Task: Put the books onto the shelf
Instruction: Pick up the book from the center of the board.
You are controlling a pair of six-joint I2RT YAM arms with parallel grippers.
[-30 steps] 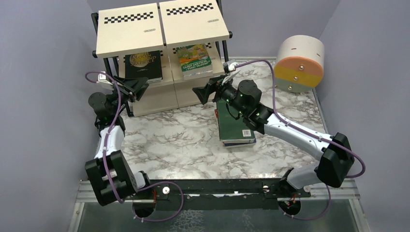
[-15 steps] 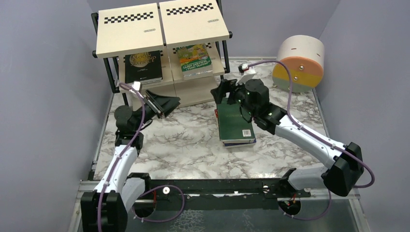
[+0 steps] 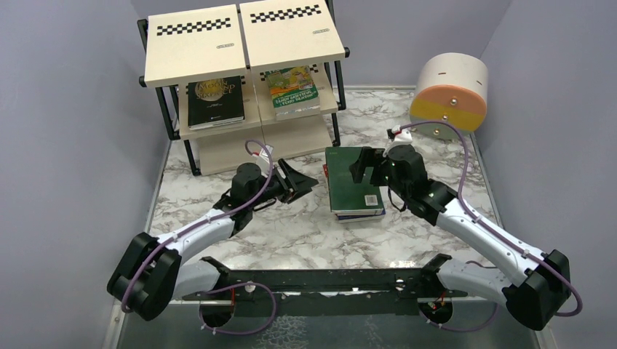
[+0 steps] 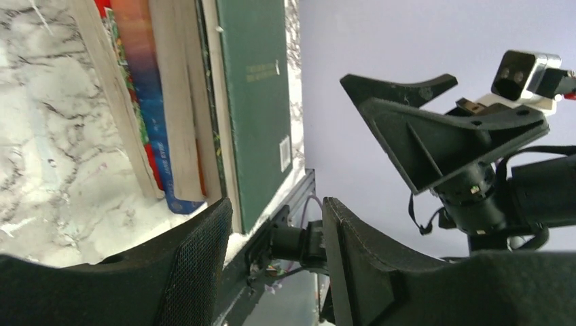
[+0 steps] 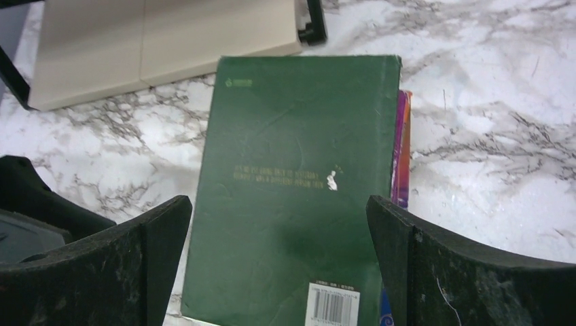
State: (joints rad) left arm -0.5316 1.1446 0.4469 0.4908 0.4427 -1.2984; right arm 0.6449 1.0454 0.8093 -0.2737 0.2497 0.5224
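A stack of books point(image 3: 354, 190) lies on the marble table, a dark green book point(image 5: 292, 190) on top with its barcode showing. Purple and orange spines point(image 5: 402, 149) peek out beneath it. My right gripper point(image 5: 278, 224) hovers over the green book, open wide, a finger on either side and nothing held; from above the right gripper point(image 3: 367, 164) is over the stack's far end. My left gripper point(image 3: 304, 185) hovers just left of the stack, open and empty. Its wrist view shows the stack's edges point(image 4: 170, 122). The shelf point(image 3: 244, 43) holds a black book point(image 3: 215, 102) and a green-yellow book point(image 3: 292, 89).
A round beige-and-orange drum point(image 3: 449, 94) stands at the back right. Grey walls close in both sides. The shelf's lowest board point(image 5: 163, 47) lies just beyond the stack. The black base rail point(image 3: 327, 280) runs along the near edge.
My left arm swung away from the shelf and down toward the stack's left side. My right gripper drew back from the shelf to above the green book and opened a little wider.
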